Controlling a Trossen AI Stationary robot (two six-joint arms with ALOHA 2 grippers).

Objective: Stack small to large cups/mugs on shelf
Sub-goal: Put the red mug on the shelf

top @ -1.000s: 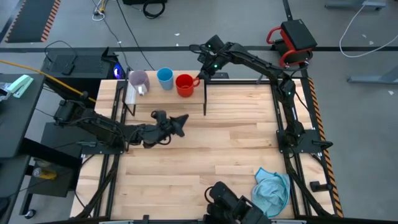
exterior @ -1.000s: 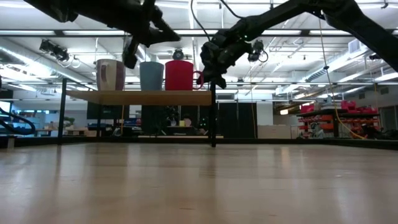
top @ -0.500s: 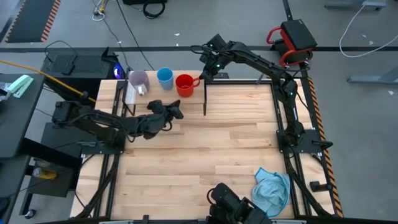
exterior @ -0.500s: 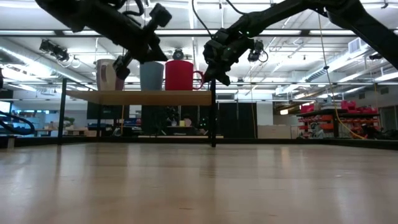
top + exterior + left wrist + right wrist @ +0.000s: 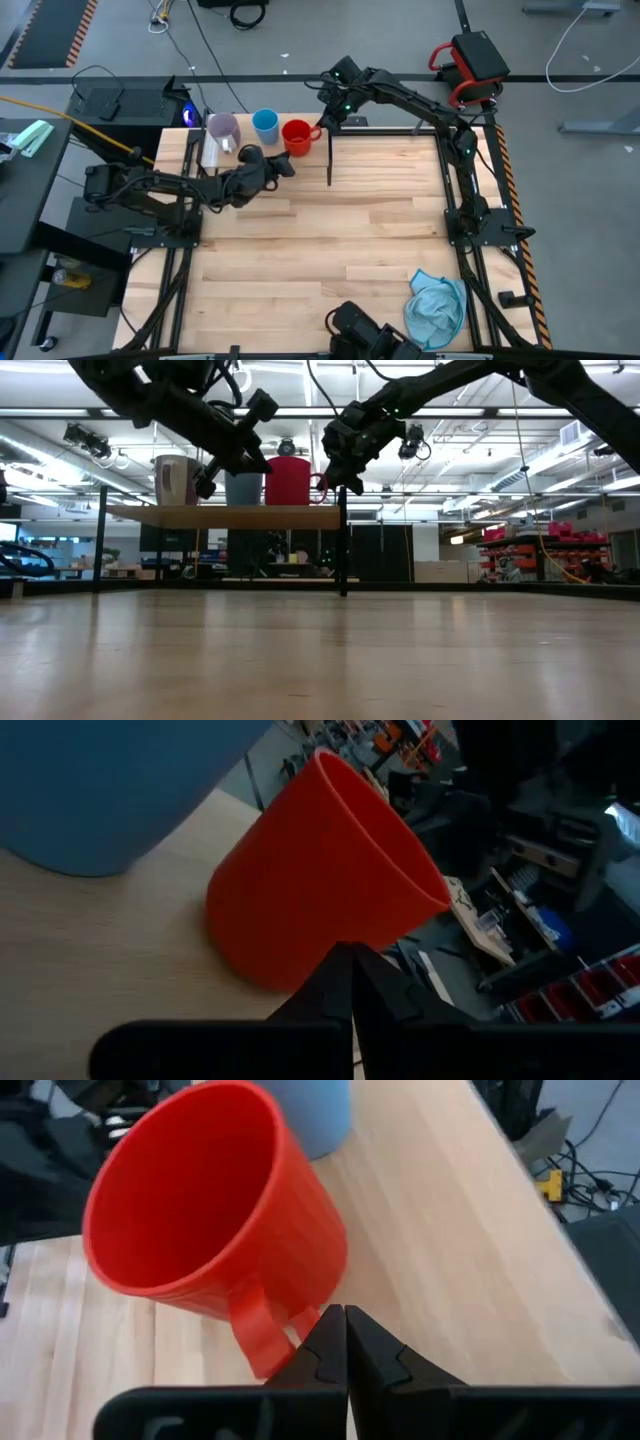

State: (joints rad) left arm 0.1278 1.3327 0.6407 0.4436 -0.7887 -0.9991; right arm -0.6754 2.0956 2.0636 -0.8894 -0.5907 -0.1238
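Note:
On the shelf (image 5: 315, 152) stand three cups in a row, each upright on its base: a pale purple cup (image 5: 222, 128), a light blue cup (image 5: 265, 124) and a red cup (image 5: 297, 137) with its handle (image 5: 258, 1336) toward the table's right. My left gripper (image 5: 288, 168) is shut, and its tips (image 5: 350, 960) point at the red cup's near wall. My right gripper (image 5: 322, 124) is also shut. Its tips (image 5: 335, 1316) stand right beside the red cup's handle, on the far right of the cup. My left gripper points its shut fingers at the lower wall (image 5: 300, 945) of the red cup from the table's near side; I cannot tell whether they touch it. My right gripper has its shut tips next to the handle's lower end (image 5: 298, 1323), slanting down from the far right; whether they touch is unclear.
A light blue cloth (image 5: 435, 305) lies crumpled at the table's near right corner, beside a dark device (image 5: 365, 335) at the near edge. The shelf stands on thin black legs (image 5: 343, 545) at the far left. Bare wood spans the table's middle.
My left gripper has moved from the table's middle toward the far edge and slightly down to the shelf's near edge, closing in on the red cup. The right arm and the three cups have kept still.

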